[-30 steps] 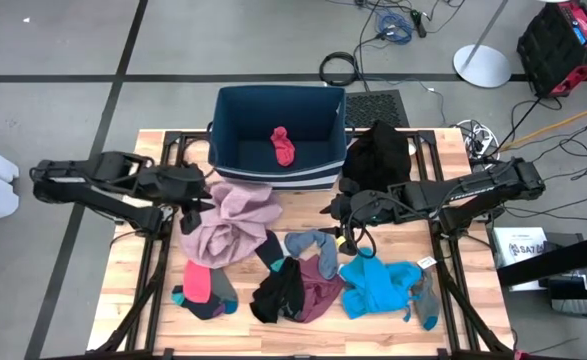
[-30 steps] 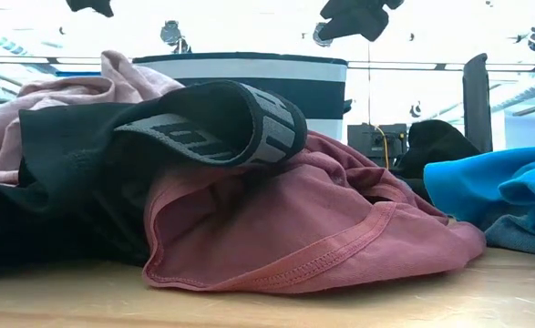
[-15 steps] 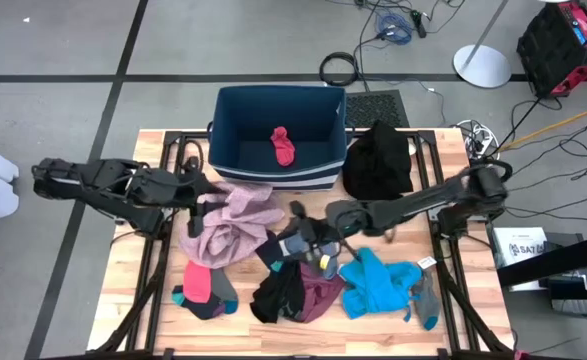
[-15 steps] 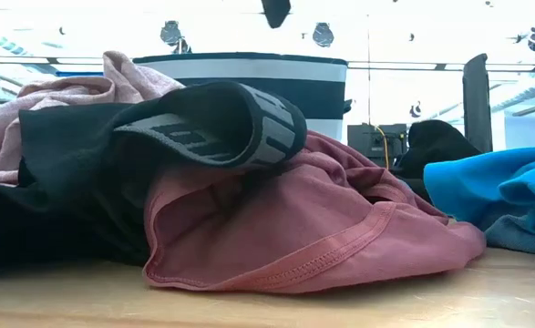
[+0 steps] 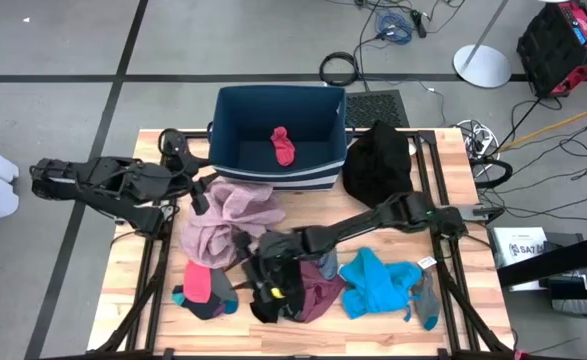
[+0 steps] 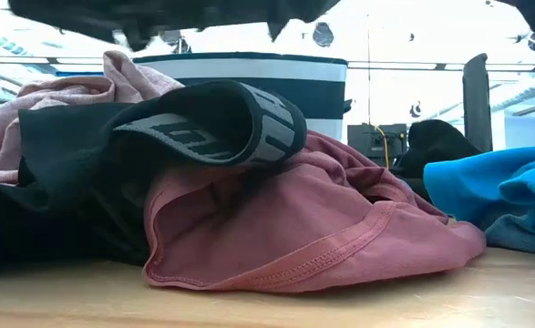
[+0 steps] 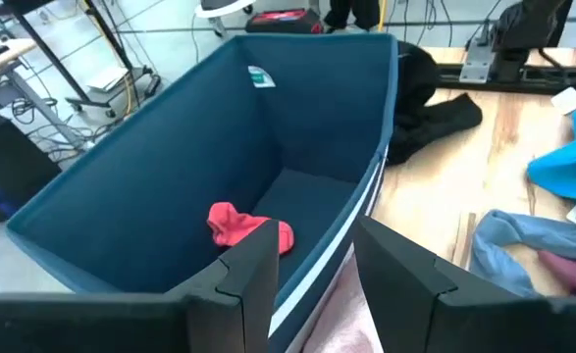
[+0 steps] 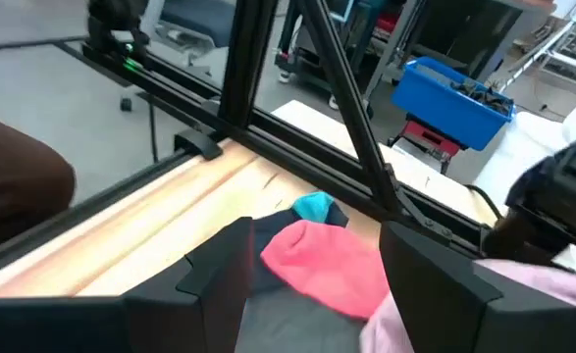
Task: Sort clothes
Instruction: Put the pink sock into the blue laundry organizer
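Over the black garment [image 5: 273,295] hovers the right tool [image 5: 263,283], fingers spread. Left tool [image 5: 199,190], also spread, waits beside the bin [image 5: 278,105].

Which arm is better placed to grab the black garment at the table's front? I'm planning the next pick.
Right, probably: the right gripper hangs open over the black fabric garment, while the left gripper waits by the dark blue bin.

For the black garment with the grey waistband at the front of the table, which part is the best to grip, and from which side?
Probably the grey waistband of the black garment. In the low view it arches up as a thick folded ridge on top of the pile, above the maroon garment. Come from above, closing across the ridge. The right hand is over it, open; the left hand waits by the bin.
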Robot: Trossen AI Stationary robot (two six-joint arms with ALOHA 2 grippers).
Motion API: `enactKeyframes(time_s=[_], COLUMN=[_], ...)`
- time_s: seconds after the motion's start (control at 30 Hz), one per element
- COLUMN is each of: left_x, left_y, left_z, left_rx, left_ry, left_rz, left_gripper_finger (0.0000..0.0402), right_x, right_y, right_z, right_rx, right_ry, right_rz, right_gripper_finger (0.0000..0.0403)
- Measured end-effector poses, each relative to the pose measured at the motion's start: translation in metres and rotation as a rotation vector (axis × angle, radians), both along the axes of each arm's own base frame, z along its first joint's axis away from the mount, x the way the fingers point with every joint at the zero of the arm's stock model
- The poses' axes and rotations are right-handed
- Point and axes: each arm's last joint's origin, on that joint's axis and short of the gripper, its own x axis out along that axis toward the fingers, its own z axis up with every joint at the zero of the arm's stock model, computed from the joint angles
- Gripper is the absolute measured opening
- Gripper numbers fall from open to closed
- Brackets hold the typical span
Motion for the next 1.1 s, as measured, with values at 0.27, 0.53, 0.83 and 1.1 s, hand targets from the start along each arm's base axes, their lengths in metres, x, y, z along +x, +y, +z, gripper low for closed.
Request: enactKeyframes(time_s=[0.27, 0.53, 0.83, 1.1], left_x=[-0.012, -0.015, -0.015, -0.016], left_y=[0.002, 0.003, 0.003, -0.004], left_z=[0.005, 0.006, 0.006, -0.002], left_rx=[-0.011, -0.030, -0.059, -0.278], left_ry=[-0.044, -0.067, -0.084, -0.025], left_rz=[0.007, 0.015, 0.027, -0.152], left_gripper_finger=[0.0144, 0.0144, 0.0144, 0.0144], right_x=[0.055, 0.073, 0.077, 0.073], right_y=[0.012, 0.016, 0.005, -0.005], right_z=[-0.030, -0.072, -0.102, -0.096], right_rx=[-0.001, 0.062, 0.024, -0.019], right_ry=[0.008, 0.029, 0.074, 0.190], right_rz=[0.000, -0.019, -0.112, -0.130], right_gripper_finger=[0.0210, 0.0210, 0.0210, 0.0210])
